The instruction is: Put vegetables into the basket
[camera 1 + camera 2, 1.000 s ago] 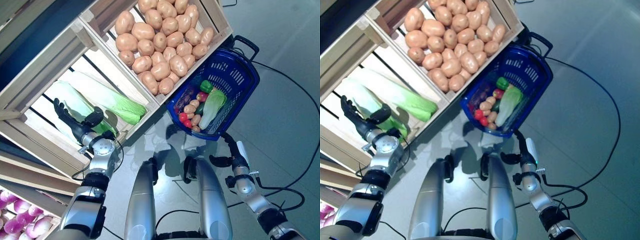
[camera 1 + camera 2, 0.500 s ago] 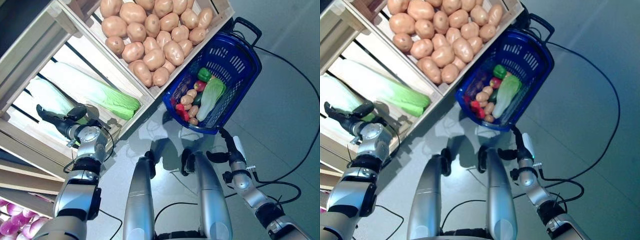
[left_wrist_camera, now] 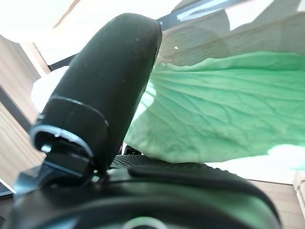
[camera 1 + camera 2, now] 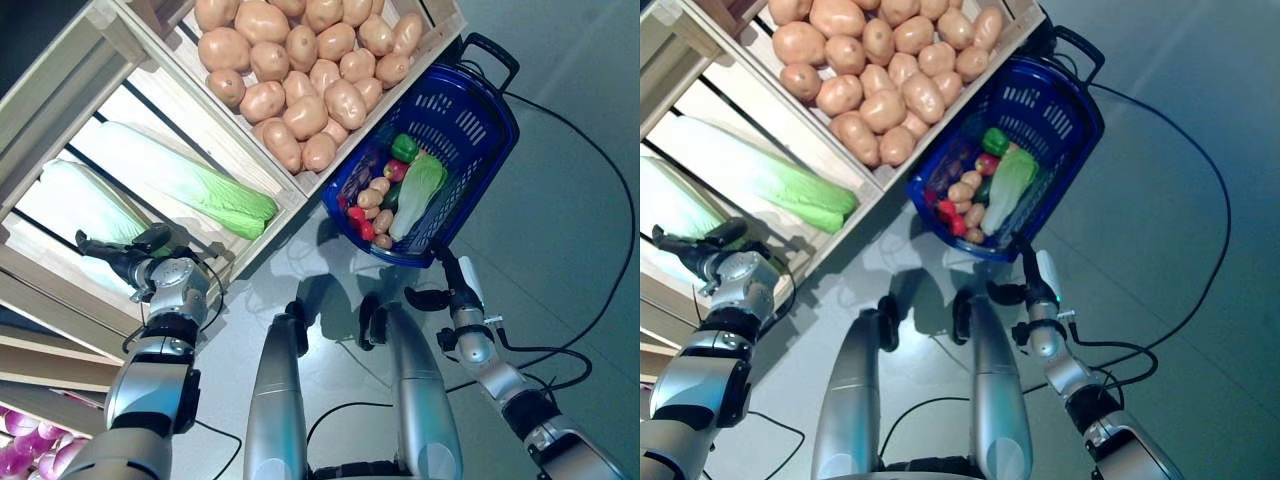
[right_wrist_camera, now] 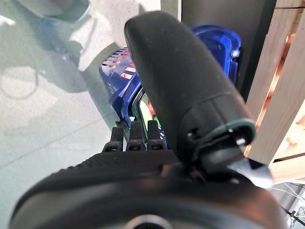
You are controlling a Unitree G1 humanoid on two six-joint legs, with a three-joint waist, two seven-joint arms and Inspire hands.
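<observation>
The blue basket point(image 4: 478, 92) stands on the floor by the wooden stand. In it lie a pale green cabbage point(image 4: 418, 193), a green pepper point(image 4: 405, 148), small potatoes point(image 4: 376, 192) and red pieces point(image 4: 360, 222). My left hand point(image 4: 125, 262) is open inside the stand's lower crate, fingers straight along the leafy end of a napa cabbage point(image 4: 80, 198). The left wrist view shows its thumb point(image 3: 105, 81) against the green leaf point(image 3: 214, 109). My right hand point(image 4: 448, 290) is open just below the basket's near rim, which shows past it in the right wrist view point(image 5: 116, 76).
The slatted wooden stand point(image 4: 60, 85) takes up the left and top of the eye views, with its crate edge point(image 4: 300, 195) touching the basket's left side. Grey floor point(image 4: 560, 230) lies to the right of the basket.
The camera has shifted. My left hand has come down from a raised pose and now lies low, pointing along the cabbage in the crate. My right hand stays by the basket's rim.
</observation>
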